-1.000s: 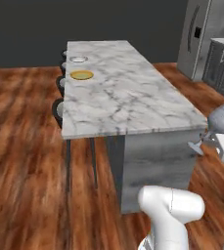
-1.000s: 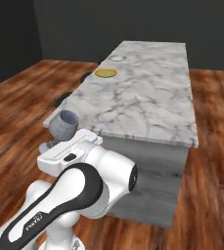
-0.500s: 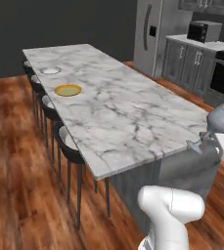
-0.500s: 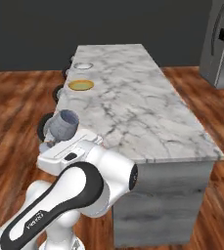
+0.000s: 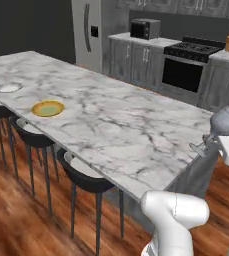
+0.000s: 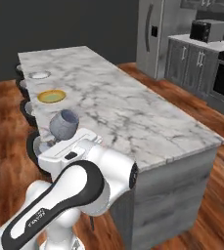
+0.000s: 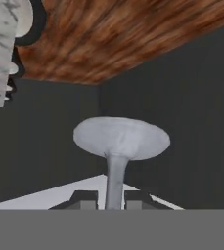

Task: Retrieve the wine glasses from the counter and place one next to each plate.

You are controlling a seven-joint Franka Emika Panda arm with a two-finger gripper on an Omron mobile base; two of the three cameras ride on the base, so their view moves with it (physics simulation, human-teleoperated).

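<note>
My gripper (image 5: 206,145) is shut on the stem of a smoky grey-blue wine glass (image 5: 225,122), which tilts a little in the air off the near end of the long marble island (image 5: 111,125). From the right base the glass (image 6: 64,124) hangs above the gripper (image 6: 55,143) by the island's stool side. The hand view shows its round foot (image 7: 121,138) and stem between the fingertips (image 7: 86,199). Far down the island lie a yellow plate (image 5: 48,108) and a white plate (image 5: 8,87), also visible as yellow plate (image 6: 51,96) and white plate (image 6: 39,75). The counter (image 5: 138,41) over grey cabinets runs along the back.
Black stools (image 5: 86,177) line the island's left side. At the back stand a fridge (image 5: 87,31), a microwave (image 5: 145,28) and a black stove (image 5: 186,65). Wooden floor (image 6: 6,127) lies around the island.
The base has driven around the island, so the whole scene has swung and the back kitchen has come into view. The glass stays held in the gripper.
</note>
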